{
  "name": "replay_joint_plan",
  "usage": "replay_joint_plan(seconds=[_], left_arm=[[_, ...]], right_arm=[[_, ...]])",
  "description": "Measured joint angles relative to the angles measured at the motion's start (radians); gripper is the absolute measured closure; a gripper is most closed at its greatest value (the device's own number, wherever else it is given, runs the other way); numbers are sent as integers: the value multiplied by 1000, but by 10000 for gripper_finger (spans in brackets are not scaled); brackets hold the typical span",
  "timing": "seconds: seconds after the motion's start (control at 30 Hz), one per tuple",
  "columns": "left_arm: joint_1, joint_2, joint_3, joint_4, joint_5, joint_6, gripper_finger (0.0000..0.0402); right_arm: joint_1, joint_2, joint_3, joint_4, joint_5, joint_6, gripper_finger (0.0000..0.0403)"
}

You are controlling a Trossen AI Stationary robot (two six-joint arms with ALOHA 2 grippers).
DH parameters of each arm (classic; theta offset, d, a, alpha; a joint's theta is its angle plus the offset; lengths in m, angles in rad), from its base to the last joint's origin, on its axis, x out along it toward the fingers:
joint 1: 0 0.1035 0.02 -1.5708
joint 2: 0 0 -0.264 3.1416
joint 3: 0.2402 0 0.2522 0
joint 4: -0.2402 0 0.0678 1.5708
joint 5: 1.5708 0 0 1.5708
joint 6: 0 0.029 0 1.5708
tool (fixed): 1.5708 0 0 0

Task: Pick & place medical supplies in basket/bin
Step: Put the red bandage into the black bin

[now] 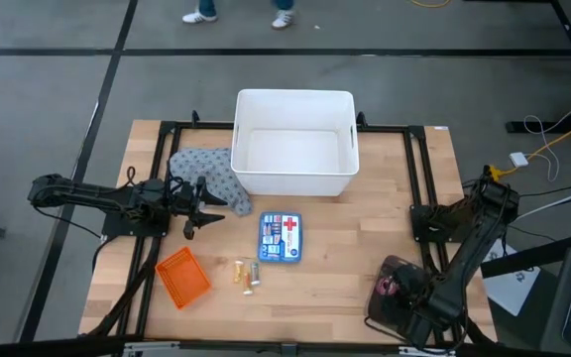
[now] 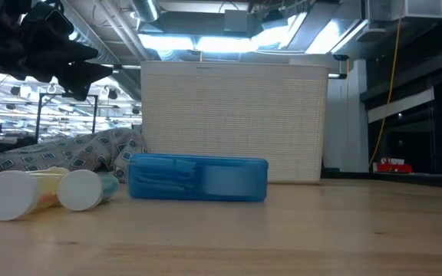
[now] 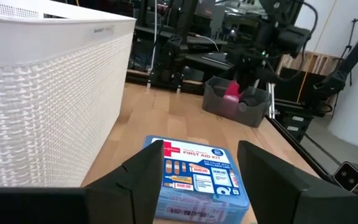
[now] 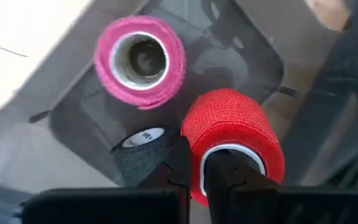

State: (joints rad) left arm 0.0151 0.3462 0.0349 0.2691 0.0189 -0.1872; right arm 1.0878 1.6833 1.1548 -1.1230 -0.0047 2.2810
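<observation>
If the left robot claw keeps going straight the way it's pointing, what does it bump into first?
Probably the blue plastic first-aid box. The left gripper, open, frames it between its fingers in the wrist view. The white woven-sided plastic bin sits off to one side. Depth is hard to judge.

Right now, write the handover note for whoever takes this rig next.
Right gripper: jaws shut on the red roll's wall, inside the grey tray; pink roll and black roll lie there too.
Left gripper: jaws open, empty, above the table facing the first-aid box.
Cloth lies beside the bin; vials on the table.
Bin and basket look empty; everything remains.
</observation>
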Motion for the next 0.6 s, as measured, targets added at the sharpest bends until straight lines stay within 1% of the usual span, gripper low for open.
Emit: replay_joint_plan(seconds=[0.1, 0.2, 0.3, 0.37, 0.6], left_arm=[[0, 0, 0, -5, 0, -1, 201], [0, 0, 0, -4, 0, -7, 201], [0, 0, 0, -4, 0, -10, 201], [0, 0, 0, -4, 0, -10, 201], [0, 0, 0, -4, -1, -11, 201]], right_arm=[[7, 0, -49, 66, -8, 0, 384], [7, 0, -69, 80, -19, 0, 382], [6, 0, -71, 82, -19, -14, 365], [-1, 0, -71, 82, -35, -20, 338], [-17, -2, -71, 91, -42, -45, 198]])
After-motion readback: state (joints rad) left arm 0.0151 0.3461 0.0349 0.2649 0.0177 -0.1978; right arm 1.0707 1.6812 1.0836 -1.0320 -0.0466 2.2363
